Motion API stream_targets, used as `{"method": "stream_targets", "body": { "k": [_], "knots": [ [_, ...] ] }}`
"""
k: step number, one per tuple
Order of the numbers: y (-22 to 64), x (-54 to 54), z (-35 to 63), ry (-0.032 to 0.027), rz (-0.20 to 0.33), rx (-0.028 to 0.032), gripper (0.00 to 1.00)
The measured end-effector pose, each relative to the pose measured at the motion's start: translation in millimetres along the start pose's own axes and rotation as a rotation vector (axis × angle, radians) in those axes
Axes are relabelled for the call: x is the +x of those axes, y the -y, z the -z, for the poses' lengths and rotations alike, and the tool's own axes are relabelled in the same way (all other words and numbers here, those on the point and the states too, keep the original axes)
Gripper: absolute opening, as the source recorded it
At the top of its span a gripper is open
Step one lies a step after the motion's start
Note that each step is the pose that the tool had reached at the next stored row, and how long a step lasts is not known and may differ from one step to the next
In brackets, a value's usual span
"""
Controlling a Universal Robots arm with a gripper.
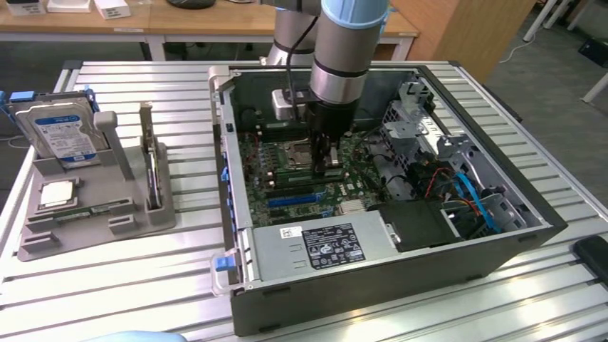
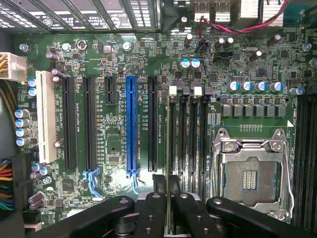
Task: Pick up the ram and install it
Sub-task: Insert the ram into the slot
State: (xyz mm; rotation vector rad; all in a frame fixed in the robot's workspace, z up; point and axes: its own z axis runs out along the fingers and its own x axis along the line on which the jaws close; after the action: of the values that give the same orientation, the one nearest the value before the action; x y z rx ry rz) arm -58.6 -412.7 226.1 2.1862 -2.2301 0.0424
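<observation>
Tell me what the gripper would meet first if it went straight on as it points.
Likely the black memory slots beside the empty processor socket. The gripper points down at them, with what looks like the ram edge-on between its fingers; depth is unclear.

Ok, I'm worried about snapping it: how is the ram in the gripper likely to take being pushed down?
The ram shows as a thin edge pinched in the shut gripper, so it is probably light and stiff along its length, but it could flex or crack if pushed sideways. Held over the narrow memory slots, it likely tolerates little tilt.
</observation>
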Motion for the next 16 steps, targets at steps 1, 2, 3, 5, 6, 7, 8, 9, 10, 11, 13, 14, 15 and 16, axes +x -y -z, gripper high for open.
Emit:
{"method": "stream_targets", "body": {
  "k": [1, 2, 3, 5, 6, 7, 8, 9, 10, 11, 13, 14, 15, 16],
  "knots": [
    [-0.1, -6.3, 0.2, -0.0001, 0.0, 0.0, 0.13],
    [-0.1, -6.3, 0.2, 0.0, 0.0, -0.0001, 0.13],
    [-0.1, -6.2, 0.2, -0.0001, 0.0, -0.0001, 0.13],
    [-0.1, -6.3, 0.2, -0.0001, 0.0, 0.0, 0.13],
    [-0.1, -6.2, 0.2, -0.0001, 0.0, -0.0001, 0.13],
    [-0.1, -6.4, -0.3, 0.0003, 0.0, 0.0, 0.13],
    [-0.1, -6.3, -0.3, 0.0003, 0.0, -0.0015, 0.13],
    [-0.1, -6.3, -0.3, 0.0003, 0.0, -0.0015, 0.13],
    [-0.1, -6.3, -0.3, 0.0004, 0.0, -0.0016, 0.13],
    [-0.2, -6.3, -0.3, 0.0004, 0.0, -0.0016, 0.13],
    [-0.1, -6.3, -0.3, 0.0004, 0.0, -0.0016, 0.13],
    [-0.1, -6.3, -0.3, 0.0004, 0.0, -0.0016, 0.13],
    [-0.1, -6.3, -0.2, 0.0004, 0.0, -0.002, 0.13],
    [0.0, -6.3, 0.0, 0.0004, 0.0, -0.0027, 0.13]
  ]
}}
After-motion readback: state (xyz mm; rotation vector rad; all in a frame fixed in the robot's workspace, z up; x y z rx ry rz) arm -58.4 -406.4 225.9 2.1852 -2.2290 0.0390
